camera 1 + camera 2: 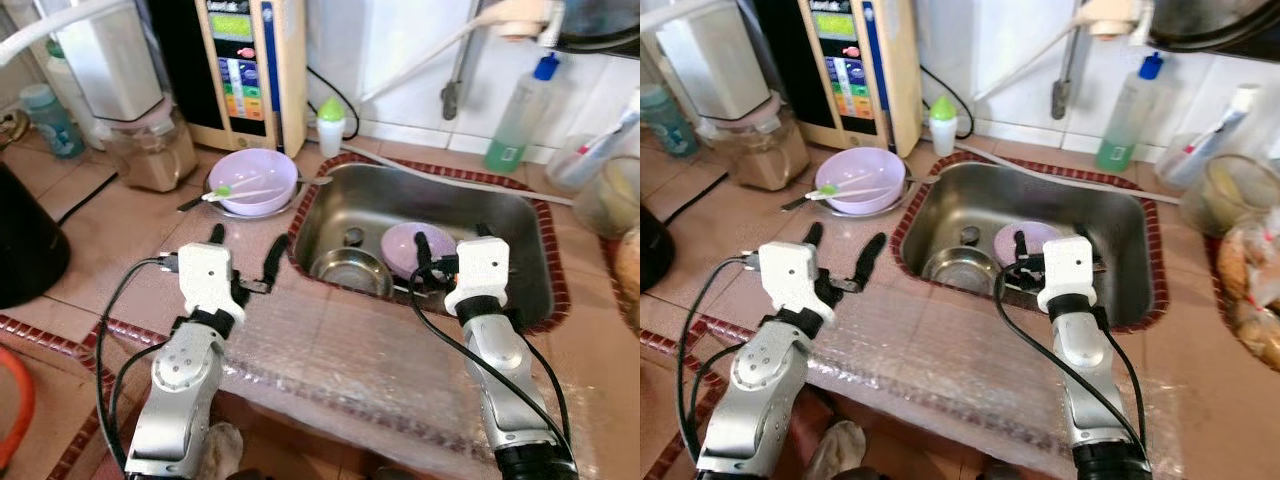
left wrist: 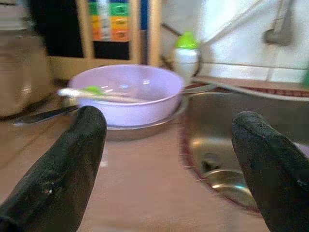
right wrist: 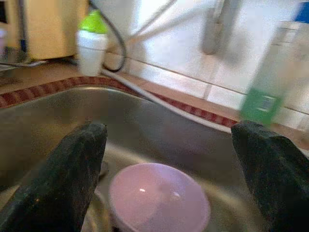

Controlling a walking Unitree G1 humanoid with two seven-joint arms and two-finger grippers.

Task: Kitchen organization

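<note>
A lilac bowl (image 1: 252, 180) with a green-and-white spoon (image 1: 228, 191) across it rests on a metal plate on the counter, left of the steel sink (image 1: 440, 198). In the sink lie a second lilac bowl (image 1: 404, 246) and a steel bowl (image 1: 350, 271). My left gripper (image 1: 247, 240) hovers open over the counter by the sink's left rim, pointing at the lilac bowl (image 2: 125, 92). Over the sink's near edge my right gripper (image 1: 452, 238) is open, with the sink's lilac bowl (image 3: 159, 198) just beyond its fingers.
A cream water machine (image 1: 250, 70), a green-capped white bottle (image 1: 331, 122) and a blender jar (image 1: 150, 150) stand at the back. A green soap bottle (image 1: 520, 115) stands beside the tap pipe (image 1: 455, 70). Bubble wrap (image 1: 350, 360) covers the counter's front. A black pot (image 1: 25, 240) sits left.
</note>
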